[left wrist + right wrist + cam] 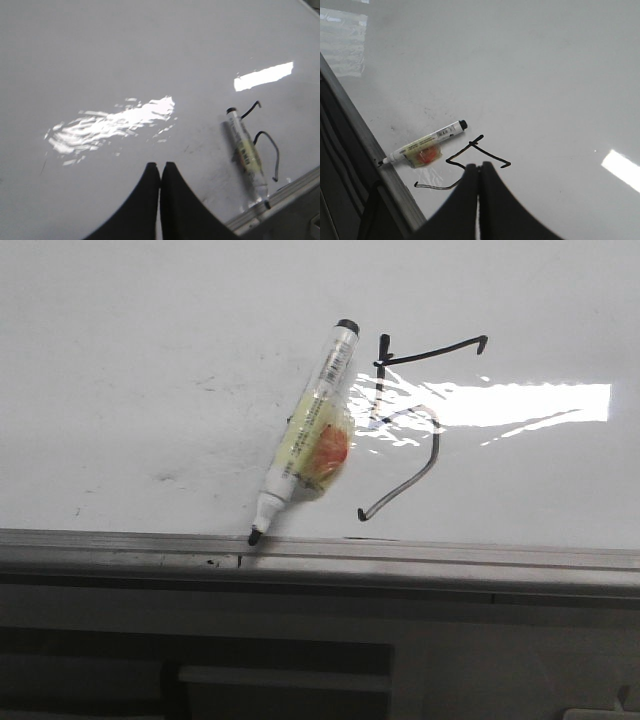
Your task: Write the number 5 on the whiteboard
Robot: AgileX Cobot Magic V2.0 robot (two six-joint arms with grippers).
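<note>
The number 5 (405,420) is drawn in thin black strokes on the whiteboard (150,360), with a hooked top bar and a greyish lower tail. It also shows in the left wrist view (267,145) and the right wrist view (470,160). A white marker (305,435) with yellow tape lies uncapped left of the number 5, tip at the board's metal edge; it shows in the wrist views too (246,152) (422,147). My left gripper (160,166) is shut and empty above bare board. My right gripper (480,166) is shut and empty, hovering away from the number.
A grey metal edge strip (400,560) runs along the board's near side, with a dark drop below it. A bright glare patch (520,402) lies to the right of the number. Faint grey smudges (170,478) mark the board left of the marker.
</note>
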